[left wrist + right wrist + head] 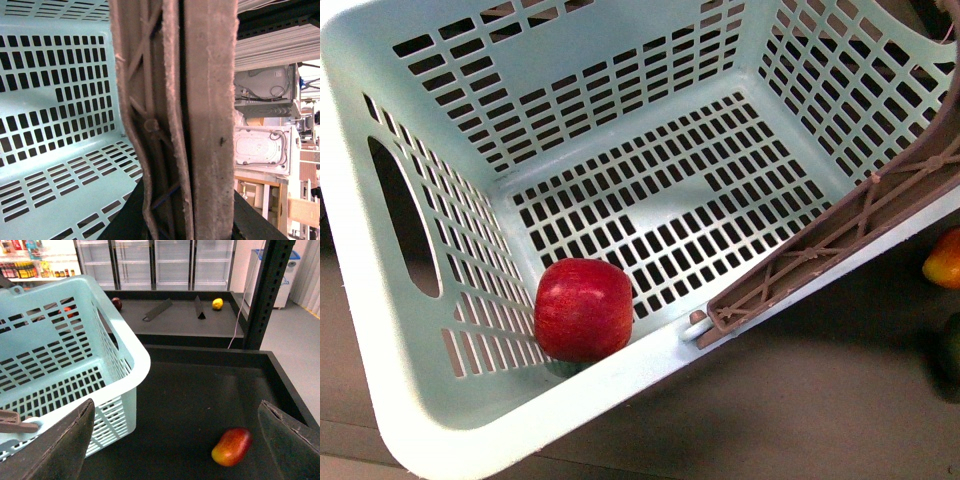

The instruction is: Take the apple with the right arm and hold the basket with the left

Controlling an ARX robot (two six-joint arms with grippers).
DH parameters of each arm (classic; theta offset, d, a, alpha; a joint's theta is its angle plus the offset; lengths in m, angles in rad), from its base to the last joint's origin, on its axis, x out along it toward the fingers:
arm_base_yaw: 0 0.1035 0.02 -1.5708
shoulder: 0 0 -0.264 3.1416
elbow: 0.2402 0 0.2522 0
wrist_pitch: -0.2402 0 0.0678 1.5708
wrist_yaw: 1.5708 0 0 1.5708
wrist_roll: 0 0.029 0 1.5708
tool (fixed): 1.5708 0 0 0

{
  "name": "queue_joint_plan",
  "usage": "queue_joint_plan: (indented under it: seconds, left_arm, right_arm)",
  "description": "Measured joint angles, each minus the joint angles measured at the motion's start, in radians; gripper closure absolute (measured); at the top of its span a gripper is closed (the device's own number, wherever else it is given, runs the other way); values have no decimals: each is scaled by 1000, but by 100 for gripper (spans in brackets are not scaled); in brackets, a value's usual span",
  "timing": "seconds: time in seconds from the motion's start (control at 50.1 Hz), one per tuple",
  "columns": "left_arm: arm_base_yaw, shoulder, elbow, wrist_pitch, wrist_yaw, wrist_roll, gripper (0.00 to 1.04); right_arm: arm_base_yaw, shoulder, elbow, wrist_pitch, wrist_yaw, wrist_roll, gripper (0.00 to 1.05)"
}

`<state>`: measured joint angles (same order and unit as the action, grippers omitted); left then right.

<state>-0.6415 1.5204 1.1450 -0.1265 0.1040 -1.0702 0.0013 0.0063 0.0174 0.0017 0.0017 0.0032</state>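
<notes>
One apple (583, 308) sits against the basket's (620, 60) near wall; left pincer (187, 225) clamps its handle (165, 100), right pincer (176, 407) gapes above a loose fruit on the shelf

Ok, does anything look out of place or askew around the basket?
The pale mint-green slotted plastic basket looks tilted, with the round glossy red apple resting in one corner against its wall. An orange-red fruit lies loose on the dark shelf outside the basket. No damage or spill shows.
</notes>
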Motion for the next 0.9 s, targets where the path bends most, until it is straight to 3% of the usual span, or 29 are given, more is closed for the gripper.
queue_joint_plan:
  seconds: [0.1,0.16,0.22,0.319,0.539,0.898]
  left_arm:
    - [-35,0,11,-119,-358,-70,87]
    - [-18,-3,2,-117,-490,-93,87]
    - [25,-13,-10,-111,-548,-102,87]
    - [115,-29,-53,-86,-539,-157,87]
    - [270,45,-88,51,-427,-369,87]
    - [360,278,58,101,-404,-483,87]
  right_arm:
    - [0,0,0,0,0,0,9]
    - [0,-2,0,0,-1,0,9]
    - [0,-2,0,0,1,0,9]
    - [0,-2,0,0,0,0,9]
    - [0,-2,0,0,-1,0,9]
    - [0,-2,0,0,-2,0,9]
